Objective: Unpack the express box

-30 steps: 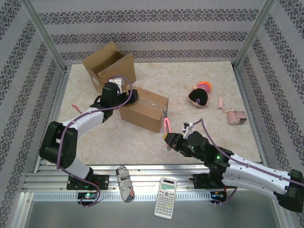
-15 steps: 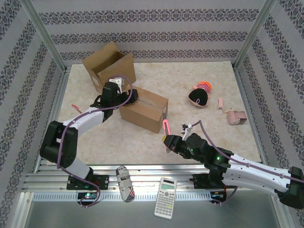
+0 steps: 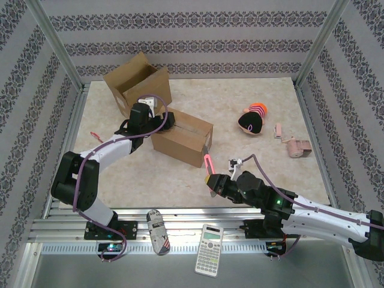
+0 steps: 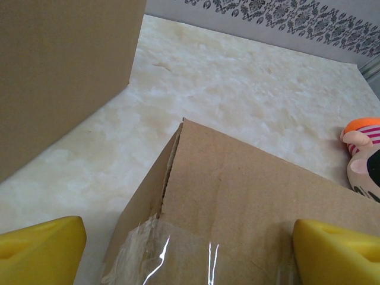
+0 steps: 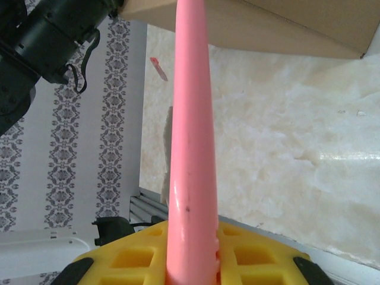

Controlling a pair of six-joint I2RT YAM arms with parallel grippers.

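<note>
Beside the box (image 3: 180, 137), right gripper (image 3: 211, 178), pink tool (image 3: 208, 162); nearer the front than before.

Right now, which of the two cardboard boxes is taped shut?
The nearer box in mid-table, at the left gripper: clear tape runs over its end. The box at the back left stands with its flaps open.

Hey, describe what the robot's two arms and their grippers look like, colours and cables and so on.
The left arm and right arm both have white links between black joint housings. A purple cable loops along each. The right arm carries a small green light. The fingers are yellow: plain blocks on the left, pocketed with square recesses on the right.
</note>
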